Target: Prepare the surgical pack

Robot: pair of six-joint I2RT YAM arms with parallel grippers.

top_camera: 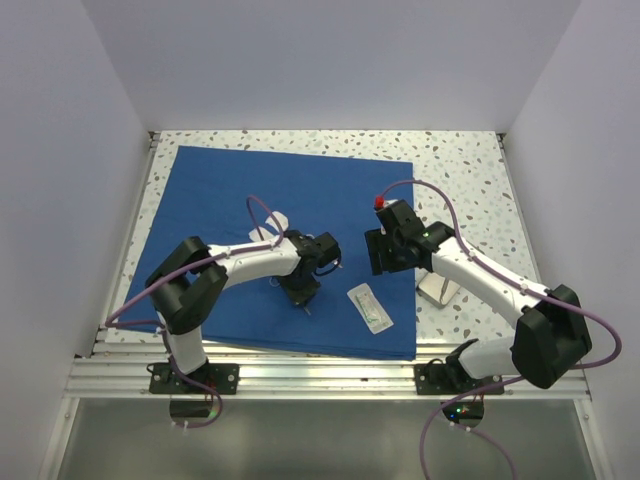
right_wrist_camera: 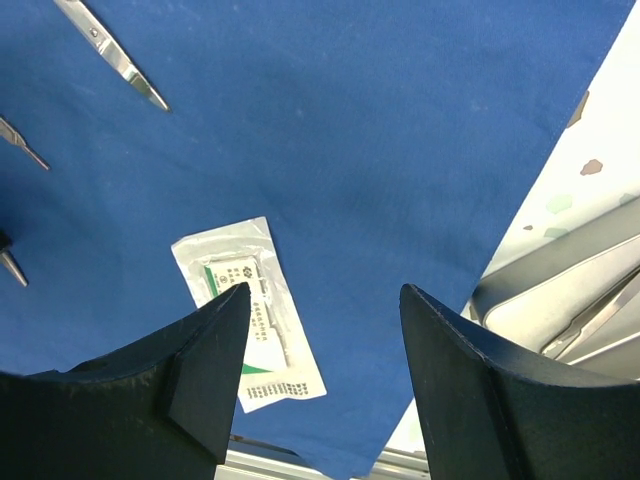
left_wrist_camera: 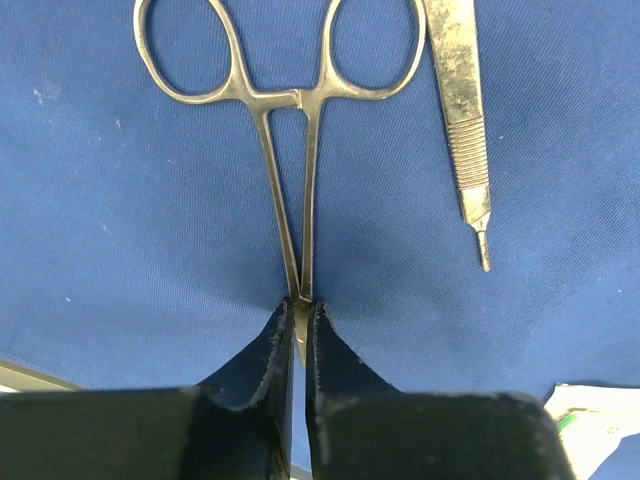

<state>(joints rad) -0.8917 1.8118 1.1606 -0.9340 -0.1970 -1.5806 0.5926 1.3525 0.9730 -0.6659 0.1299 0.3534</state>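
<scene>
The royal-blue drape [top_camera: 250, 190] lies flat over the table's left and middle. In the left wrist view, steel ring-handled forceps [left_wrist_camera: 283, 150] lie on the drape [left_wrist_camera: 120, 220] and my left gripper [left_wrist_camera: 301, 310] is shut on their tips. A flat steel scalpel handle [left_wrist_camera: 463, 110] lies just to their right. My left gripper [top_camera: 303, 290] is low over the drape's middle. My right gripper [right_wrist_camera: 322, 292] hangs open above the drape [right_wrist_camera: 380, 150] with nothing between its fingers. The clear packet [right_wrist_camera: 247, 315] lies below its left finger, near the drape's front edge [top_camera: 370, 307]. The silver tray [right_wrist_camera: 560, 300] sits off the drape's right edge.
Tips of other steel instruments [right_wrist_camera: 112, 52] lie on the drape at the upper left of the right wrist view. The speckled tabletop [top_camera: 470, 190] shows to the right of the drape. An aluminium rail [top_camera: 320, 372] runs along the near edge. White walls close in three sides.
</scene>
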